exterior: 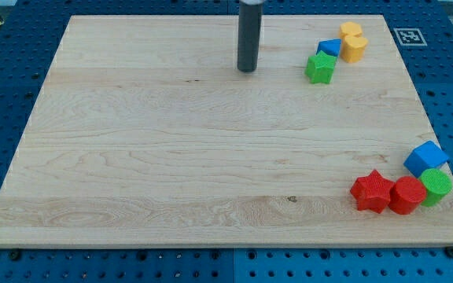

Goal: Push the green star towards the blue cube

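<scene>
The green star (pixel 319 67) lies near the view's top right, touching a small blue block (pixel 329 47) above it, with a yellow block (pixel 353 42) to the right of that. The blue cube (pixel 425 158) sits at the view's bottom right, by the board's right edge. My tip (pixel 247 69) rests on the board near the view's top centre, about 90 pixels to the left of the green star and apart from every block.
A red star (pixel 372 191), a red cylinder (pixel 406 195) and a green cylinder (pixel 436 186) cluster just below the blue cube. The wooden board (pixel 171 157) lies on a blue perforated table. A marker tag (pixel 408 35) sits at the top right.
</scene>
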You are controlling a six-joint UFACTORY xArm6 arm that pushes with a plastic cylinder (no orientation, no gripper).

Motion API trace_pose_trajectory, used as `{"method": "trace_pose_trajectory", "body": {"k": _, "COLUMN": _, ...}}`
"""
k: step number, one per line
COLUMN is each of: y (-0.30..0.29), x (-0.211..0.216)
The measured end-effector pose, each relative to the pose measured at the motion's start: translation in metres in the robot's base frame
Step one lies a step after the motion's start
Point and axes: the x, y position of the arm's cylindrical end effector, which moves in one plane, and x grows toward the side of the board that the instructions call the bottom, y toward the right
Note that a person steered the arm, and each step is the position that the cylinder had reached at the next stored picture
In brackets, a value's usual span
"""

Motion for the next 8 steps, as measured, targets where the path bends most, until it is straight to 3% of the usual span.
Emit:
{"method": "trace_pose_trajectory", "body": {"k": 1, "y": 0.012, "x": -0.026}}
{"method": "trace_pose_trajectory", "body": {"k": 3, "y": 0.104, "x": 0.054}}
{"method": "trace_pose_trajectory", "body": {"k": 4, "y": 0.116, "x": 0.058}}
{"method": "trace_pose_trajectory", "body": {"k": 6, "y": 0.083, "x": 0.012}}
{"method": "trace_pose_trajectory", "body": {"k": 7, "y": 0.137, "x": 0.018}}
{"method": "trace_pose_trajectory", "body": {"k": 8, "y": 0.198, "x": 0.064}}
